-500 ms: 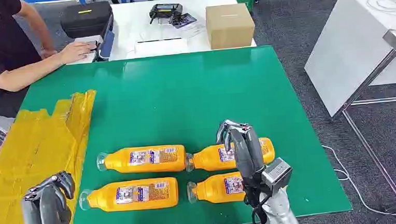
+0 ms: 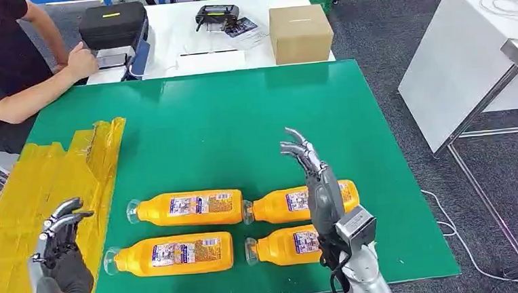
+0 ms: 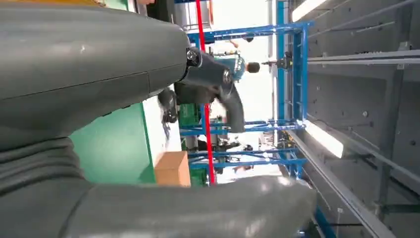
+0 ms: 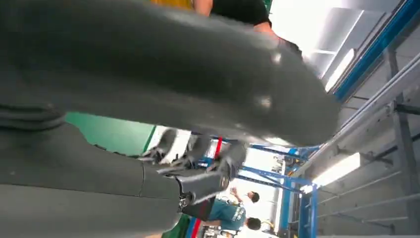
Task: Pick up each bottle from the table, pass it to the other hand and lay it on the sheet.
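Four orange bottles [image 2: 191,209] lie on their sides in two rows on the green desk [image 2: 241,120], caps toward the left hand, none yet on the yellow sheet [image 2: 35,194]. The right hand [image 2: 315,180] is raised over the two bottles nearest it, fingers spread wide and empty, apparently readying a grasp. The left hand [image 2: 63,260] waits over the sheet's near edge, fingers apart and empty, seemingly placed to receive a pass.

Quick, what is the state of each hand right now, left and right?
Left hand: open, fingers apart, holding nothing.
Right hand: open, fingers stretched out above the bottles, holding nothing.
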### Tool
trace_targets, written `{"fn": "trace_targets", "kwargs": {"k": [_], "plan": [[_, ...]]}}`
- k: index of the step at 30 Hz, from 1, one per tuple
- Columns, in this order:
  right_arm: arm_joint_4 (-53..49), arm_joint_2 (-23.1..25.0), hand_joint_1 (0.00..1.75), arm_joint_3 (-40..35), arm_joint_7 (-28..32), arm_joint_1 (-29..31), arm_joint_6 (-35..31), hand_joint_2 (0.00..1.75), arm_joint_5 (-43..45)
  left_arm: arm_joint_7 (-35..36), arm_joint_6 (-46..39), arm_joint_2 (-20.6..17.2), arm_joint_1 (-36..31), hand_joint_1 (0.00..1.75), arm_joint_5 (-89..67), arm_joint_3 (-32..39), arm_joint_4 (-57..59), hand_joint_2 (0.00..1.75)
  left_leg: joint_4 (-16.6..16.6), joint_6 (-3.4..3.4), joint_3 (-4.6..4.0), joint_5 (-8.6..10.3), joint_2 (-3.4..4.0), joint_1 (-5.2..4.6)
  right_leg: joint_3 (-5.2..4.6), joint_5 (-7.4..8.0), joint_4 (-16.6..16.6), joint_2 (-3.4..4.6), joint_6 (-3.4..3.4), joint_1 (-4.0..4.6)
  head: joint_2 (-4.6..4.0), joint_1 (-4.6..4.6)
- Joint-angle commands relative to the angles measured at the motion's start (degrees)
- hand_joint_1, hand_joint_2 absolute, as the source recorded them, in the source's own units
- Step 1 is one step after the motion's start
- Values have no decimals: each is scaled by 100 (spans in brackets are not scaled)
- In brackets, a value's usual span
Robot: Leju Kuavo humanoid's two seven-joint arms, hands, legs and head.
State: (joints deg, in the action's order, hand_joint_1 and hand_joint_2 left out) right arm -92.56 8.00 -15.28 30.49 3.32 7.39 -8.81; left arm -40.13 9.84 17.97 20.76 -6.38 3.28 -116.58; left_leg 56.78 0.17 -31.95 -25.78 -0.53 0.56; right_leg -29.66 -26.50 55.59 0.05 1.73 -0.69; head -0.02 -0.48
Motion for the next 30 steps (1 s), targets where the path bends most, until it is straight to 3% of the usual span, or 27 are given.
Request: {"fn": "trace_targets", "kwargs": {"k": [1,4,5,14,30], "plan": [[426,-261,0,-320,-515,308,-474,0,-891,13,-30,-100,-100,0,40,-68,418,0,-7,1,10,0,5,-2,9,0,-7,2,-3,-1,0,-2],[719,-285,0,-557,-581,538,-427,0,-1042,13,40,-86,-180,0,54,15,519,0,-10,2,17,0,15,-1,13,4,-11,10,-5,1,0,-2],[844,-286,0,-682,-742,640,-378,175,-1149,16,71,-72,-202,0,65,24,537,0,-10,1,18,-1,21,1,14,6,-12,15,-6,3,0,0],[1748,-276,0,-2121,-1417,1541,-228,175,-1782,166,263,-85,-488,0,89,32,800,0,-10,-2,17,3,24,2,13,6,-9,18,-6,5,0,0],[2577,-365,0,-3517,-1885,1830,6,175,-1909,230,353,-75,-638,0,144,61,998,0,-11,-1,14,4,10,1,13,4,-10,6,-4,3,0,-2]]}}
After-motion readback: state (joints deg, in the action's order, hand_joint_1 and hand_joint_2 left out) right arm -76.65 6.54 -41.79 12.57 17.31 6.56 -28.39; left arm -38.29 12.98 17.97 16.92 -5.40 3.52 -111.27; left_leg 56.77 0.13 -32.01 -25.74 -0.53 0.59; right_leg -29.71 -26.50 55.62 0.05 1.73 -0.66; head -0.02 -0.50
